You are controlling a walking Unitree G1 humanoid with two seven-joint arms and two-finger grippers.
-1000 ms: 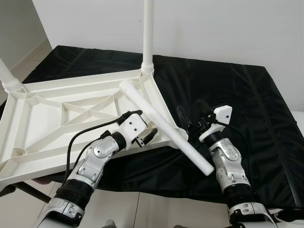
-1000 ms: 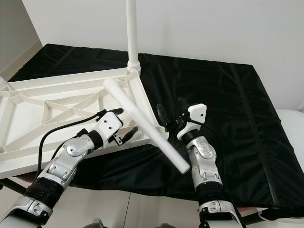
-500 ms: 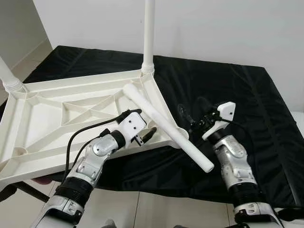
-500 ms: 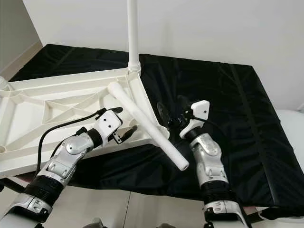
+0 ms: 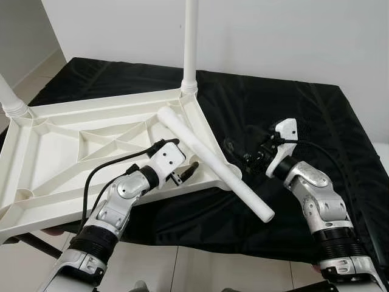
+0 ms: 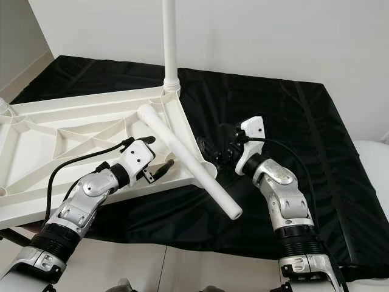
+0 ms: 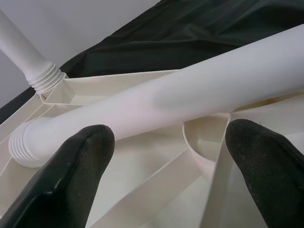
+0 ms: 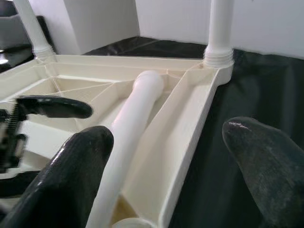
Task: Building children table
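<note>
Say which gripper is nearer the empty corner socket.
Right. The right gripper sits just beside the socket; the left gripper hovers farther along the tabletop's edge.

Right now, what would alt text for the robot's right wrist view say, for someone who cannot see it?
A loose white table leg lies slanted across the ribbed underside of an upturned white tabletop, seen between the right gripper's open black jaws. A leg already screwed in stands upright at the tabletop's far corner, and black cloth lies beneath.

plain white wall (image 5: 273,36), black padded mat (image 5: 292,109), pale, perhaps tiled, floor (image 5: 36,76) at the left
</note>
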